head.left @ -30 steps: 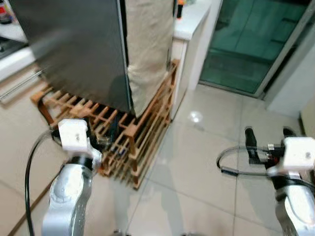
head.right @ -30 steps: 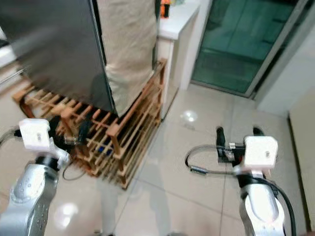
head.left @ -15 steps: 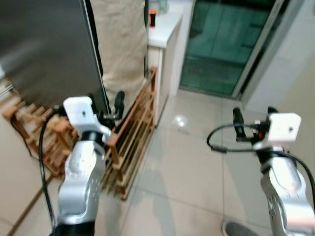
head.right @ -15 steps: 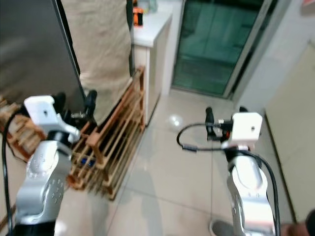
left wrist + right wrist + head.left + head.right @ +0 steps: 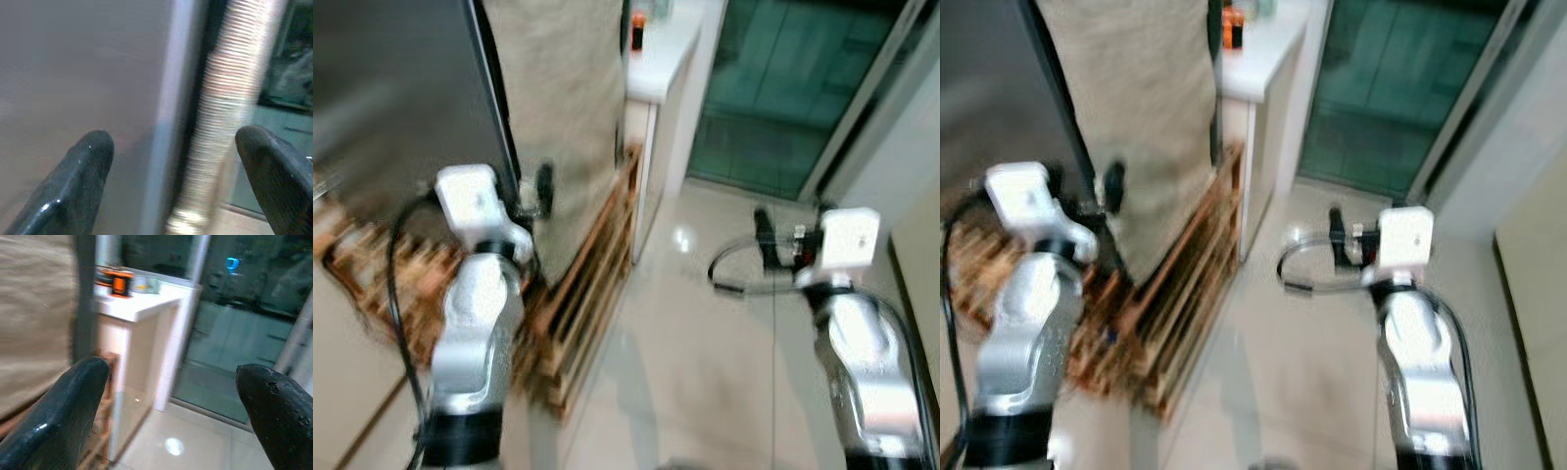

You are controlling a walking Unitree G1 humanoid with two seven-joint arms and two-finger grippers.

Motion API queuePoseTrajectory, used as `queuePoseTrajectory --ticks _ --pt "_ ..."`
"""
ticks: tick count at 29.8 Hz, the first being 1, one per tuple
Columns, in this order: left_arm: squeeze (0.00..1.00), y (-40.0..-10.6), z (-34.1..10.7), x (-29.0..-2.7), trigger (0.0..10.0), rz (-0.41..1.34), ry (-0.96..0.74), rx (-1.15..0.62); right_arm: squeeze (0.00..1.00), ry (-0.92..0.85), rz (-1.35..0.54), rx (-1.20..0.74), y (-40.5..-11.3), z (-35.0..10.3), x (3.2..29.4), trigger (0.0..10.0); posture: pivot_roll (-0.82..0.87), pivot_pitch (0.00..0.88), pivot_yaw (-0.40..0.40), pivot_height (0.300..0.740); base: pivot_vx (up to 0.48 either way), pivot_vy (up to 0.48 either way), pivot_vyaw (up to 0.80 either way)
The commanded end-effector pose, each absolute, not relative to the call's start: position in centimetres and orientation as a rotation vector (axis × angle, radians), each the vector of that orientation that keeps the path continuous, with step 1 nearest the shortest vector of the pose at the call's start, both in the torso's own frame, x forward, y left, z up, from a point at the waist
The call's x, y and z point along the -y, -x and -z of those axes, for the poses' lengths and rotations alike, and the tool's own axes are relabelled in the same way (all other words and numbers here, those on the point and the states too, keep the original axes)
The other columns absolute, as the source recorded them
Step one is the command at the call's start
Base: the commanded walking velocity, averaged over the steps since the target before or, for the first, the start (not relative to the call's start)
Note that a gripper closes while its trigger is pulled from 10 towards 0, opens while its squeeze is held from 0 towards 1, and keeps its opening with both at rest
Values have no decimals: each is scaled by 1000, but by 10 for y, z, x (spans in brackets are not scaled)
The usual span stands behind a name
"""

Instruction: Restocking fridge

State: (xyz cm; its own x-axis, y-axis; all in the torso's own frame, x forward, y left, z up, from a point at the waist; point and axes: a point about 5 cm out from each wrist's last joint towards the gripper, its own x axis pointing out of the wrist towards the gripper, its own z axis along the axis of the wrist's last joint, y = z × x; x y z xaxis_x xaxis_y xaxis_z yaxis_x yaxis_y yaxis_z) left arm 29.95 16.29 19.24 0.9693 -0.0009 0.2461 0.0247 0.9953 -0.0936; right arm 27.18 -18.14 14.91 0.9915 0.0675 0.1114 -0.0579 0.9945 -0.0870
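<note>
The fridge (image 5: 401,88) is a tall dark grey block at the left, with a beige cloth (image 5: 563,108) hanging down its side. My left gripper (image 5: 530,191) is raised at the door's right edge, open, with nothing between its fingers. In the left wrist view the left gripper (image 5: 173,137) straddles the grey door (image 5: 73,63) and the cloth (image 5: 225,98). Over the tiled floor my right gripper (image 5: 791,220) is held up, open and empty. The right gripper (image 5: 172,368) faces a white counter (image 5: 142,308). All views are blurred.
A wooden slatted rack (image 5: 592,264) sits under and beside the fridge. The white counter (image 5: 661,59) beyond it carries an orange item (image 5: 637,18). A green glass door (image 5: 793,88) stands at the back right. Pale floor tiles (image 5: 705,343) stretch between my arms.
The camera has shifted and tilted up. My left gripper rose from rack height to the fridge door's edge. The right gripper also came up and stays open.
</note>
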Motion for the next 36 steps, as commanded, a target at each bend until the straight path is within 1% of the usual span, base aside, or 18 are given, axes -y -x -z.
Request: queuePoseTrajectory --ticks 1,6,8,18,25,32,36 --pt "0 -303 -187 -164 10000 11 103 216 965 75 -69 137 -272 -153 180 10000 -123 0 -28 740 0 0 0" --pt "0 -310 -193 -157 10000 43 112 225 969 87 -62 113 -272 -150 181 10000 -131 0 -27 740 0 0 0" --pt "0 -313 -194 -152 10000 64 108 223 969 83 -54 124 -272 -151 182 10000 -138 2 -25 740 0 0 -581" --pt "0 -309 -191 -156 10000 82 100 199 965 88 -60 118 -271 -149 181 10000 -137 9 -22 740 0 0 0" --pt "0 -311 -185 -159 10000 62 103 175 965 85 -68 112 -272 -147 179 10000 -131 6 -20 740 0 0 0" --pt "0 -319 -186 -145 10000 121 156 160 965 84 -70 116 -273 -148 178 10000 -138 4 -19 740 0 0 0" --pt "0 -331 -192 -130 10000 189 180 166 965 86 -70 117 -274 -148 178 10000 -147 0 -18 740 0 0 0"
